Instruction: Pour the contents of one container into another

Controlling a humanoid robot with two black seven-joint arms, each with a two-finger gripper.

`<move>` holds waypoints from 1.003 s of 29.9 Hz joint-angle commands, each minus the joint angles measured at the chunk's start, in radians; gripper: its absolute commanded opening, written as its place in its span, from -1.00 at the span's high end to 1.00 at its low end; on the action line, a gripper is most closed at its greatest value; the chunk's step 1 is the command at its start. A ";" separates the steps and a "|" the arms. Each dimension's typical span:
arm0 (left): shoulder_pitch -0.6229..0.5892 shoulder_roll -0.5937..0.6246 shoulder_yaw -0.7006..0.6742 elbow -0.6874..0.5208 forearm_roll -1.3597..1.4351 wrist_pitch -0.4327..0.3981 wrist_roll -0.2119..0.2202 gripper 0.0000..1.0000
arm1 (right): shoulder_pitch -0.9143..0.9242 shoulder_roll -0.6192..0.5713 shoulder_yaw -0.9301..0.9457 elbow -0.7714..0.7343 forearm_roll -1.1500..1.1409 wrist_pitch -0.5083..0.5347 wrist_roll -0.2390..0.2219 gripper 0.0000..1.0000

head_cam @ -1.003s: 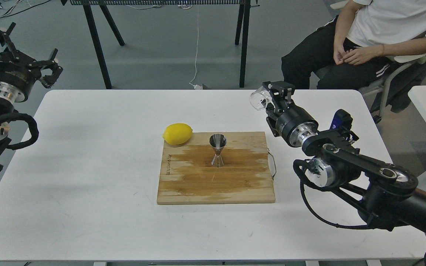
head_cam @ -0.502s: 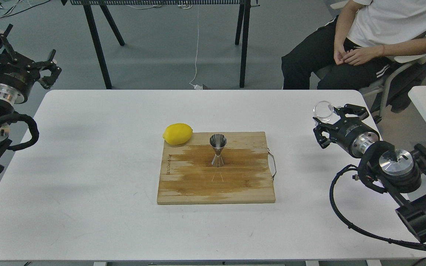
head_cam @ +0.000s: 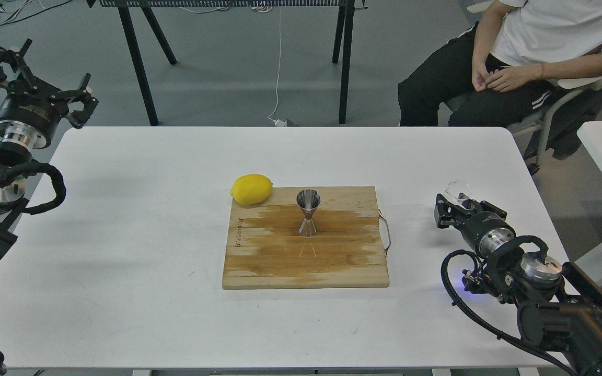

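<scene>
The shiny steel jigger [head_cam: 308, 212] stands upright near the middle of a wooden cutting board [head_cam: 280, 266]. The clear glass beaker [head_cam: 458, 190] is at the table's right side, well to the right of the board, low over or on the tabletop. My right gripper [head_cam: 458, 204] is shut on it. Whether the beaker rests on the table I cannot tell. My left gripper [head_cam: 45, 78] hovers off the table's far left corner, its fingers spread wide with nothing between them.
A yellow lemon [head_cam: 251, 188] lies at the board's far left corner, touching it. A wire handle [head_cam: 386, 235] sticks out of the board's right edge. A seated person [head_cam: 520, 57] is beyond the far right of the white table [head_cam: 123, 235].
My right arm swung the beaker from high above the board's far right corner out to the right and down to the tabletop. The left gripper shifted slightly.
</scene>
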 commanded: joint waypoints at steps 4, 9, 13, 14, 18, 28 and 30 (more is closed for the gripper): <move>0.001 -0.002 0.000 0.000 0.000 0.000 -0.003 -1.00 | 0.010 0.026 0.018 -0.060 0.000 -0.048 0.002 0.16; 0.000 -0.001 0.000 0.000 0.000 0.000 -0.003 -1.00 | 0.009 0.027 0.018 -0.058 0.000 -0.052 0.002 0.14; 0.000 0.003 0.000 0.000 0.000 0.000 -0.003 -1.00 | 0.009 0.027 0.014 -0.058 0.000 -0.053 0.002 0.01; 0.000 0.003 0.000 0.000 0.000 0.000 -0.003 -1.00 | 0.009 0.027 0.012 -0.058 -0.001 -0.055 0.003 -0.02; 0.000 0.003 0.000 0.003 0.000 0.000 -0.003 -1.00 | 0.009 0.029 0.008 -0.058 -0.001 -0.074 0.005 -0.30; 0.001 0.004 0.000 0.003 0.000 -0.002 -0.006 -1.00 | 0.001 0.030 0.003 -0.012 -0.003 -0.107 0.011 -0.91; 0.001 0.004 0.000 0.003 0.000 -0.003 -0.006 -1.00 | -0.010 0.029 0.005 0.021 -0.001 -0.108 0.013 -0.91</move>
